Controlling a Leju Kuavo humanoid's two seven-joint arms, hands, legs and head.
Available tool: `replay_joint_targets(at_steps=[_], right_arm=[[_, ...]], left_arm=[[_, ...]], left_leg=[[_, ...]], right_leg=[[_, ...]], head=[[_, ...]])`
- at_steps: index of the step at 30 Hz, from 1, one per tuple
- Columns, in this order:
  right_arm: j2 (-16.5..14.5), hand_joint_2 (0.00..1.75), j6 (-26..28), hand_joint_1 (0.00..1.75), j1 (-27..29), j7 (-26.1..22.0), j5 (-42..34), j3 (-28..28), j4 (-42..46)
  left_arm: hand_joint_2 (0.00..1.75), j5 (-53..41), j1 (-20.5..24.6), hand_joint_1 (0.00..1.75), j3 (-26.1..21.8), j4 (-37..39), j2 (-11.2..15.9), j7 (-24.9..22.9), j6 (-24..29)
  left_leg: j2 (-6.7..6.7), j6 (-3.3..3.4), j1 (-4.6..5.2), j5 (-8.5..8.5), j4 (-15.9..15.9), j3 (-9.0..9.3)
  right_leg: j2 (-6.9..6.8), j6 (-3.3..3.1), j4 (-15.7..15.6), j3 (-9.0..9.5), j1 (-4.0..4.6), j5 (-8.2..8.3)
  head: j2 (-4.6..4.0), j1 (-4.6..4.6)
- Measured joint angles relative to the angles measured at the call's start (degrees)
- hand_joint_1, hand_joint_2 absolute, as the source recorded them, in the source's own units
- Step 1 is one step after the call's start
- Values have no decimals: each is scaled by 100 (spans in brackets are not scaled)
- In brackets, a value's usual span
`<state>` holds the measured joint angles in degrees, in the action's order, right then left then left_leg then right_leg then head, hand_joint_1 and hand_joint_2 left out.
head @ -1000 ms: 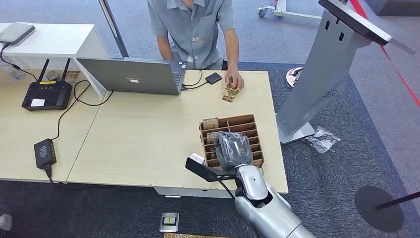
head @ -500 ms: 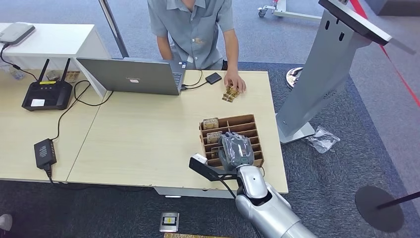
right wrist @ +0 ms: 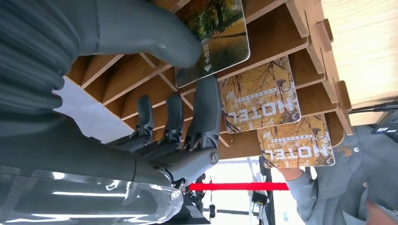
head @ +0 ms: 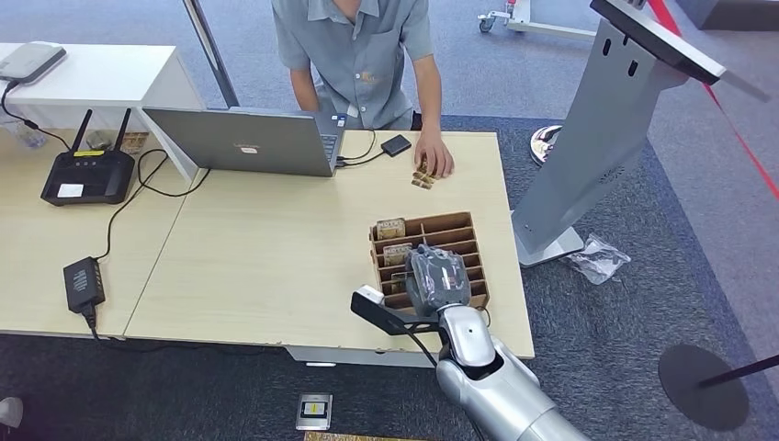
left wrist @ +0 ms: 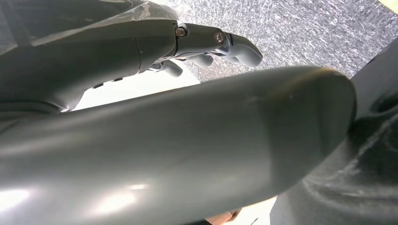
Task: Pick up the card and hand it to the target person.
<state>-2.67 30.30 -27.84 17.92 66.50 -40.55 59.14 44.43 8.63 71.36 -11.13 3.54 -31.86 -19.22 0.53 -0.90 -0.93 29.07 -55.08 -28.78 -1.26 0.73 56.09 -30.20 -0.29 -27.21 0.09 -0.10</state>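
A brown cardboard slotted holder (head: 468, 228) stands near the table's right front corner, with cards in its far slots (head: 391, 228). My right hand (head: 437, 278) reaches down into it. In the right wrist view the thumb (right wrist: 155, 40) presses on a card with an autumn picture (right wrist: 220, 28), and a finger (right wrist: 206, 105) lies behind it, so the card is pinched. Two HOTEL cards (right wrist: 260, 96) sit in the slots beside it. My left hand (left wrist: 141, 47) hangs over grey carpet and holds nothing. The person (head: 358, 55) stands across the table, one hand on a small stack of cards (head: 423, 176).
A laptop (head: 243, 140), a black router (head: 87, 175) and a power adapter (head: 83, 280) lie on the table's left and far side. A small black device (head: 396, 144) sits by the laptop. A tall grey kiosk stand (head: 597, 138) rises off the right edge.
My right hand has stayed almost still at the holder. The person's hand has shifted slightly over the small stack of cards.
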Motion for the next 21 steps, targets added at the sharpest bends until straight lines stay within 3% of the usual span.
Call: replay_joint_targets(at_steps=[17,21], right_arm=[[22,175,24,175,15,0,49,34,133],[106,175,161,175,39,0,225,121,495]], left_arm=[[0,-9,0,0,7,2,0,6,1],[0,-33,0,0,20,3,0,21,-1]], left_leg=[[0,0,0,0,0,0],[0,0,0,0,0,0]], right_leg=[[0,0,0,0,0,0],[0,0,0,0,0,0]], head=[[0,2],[0,2]])
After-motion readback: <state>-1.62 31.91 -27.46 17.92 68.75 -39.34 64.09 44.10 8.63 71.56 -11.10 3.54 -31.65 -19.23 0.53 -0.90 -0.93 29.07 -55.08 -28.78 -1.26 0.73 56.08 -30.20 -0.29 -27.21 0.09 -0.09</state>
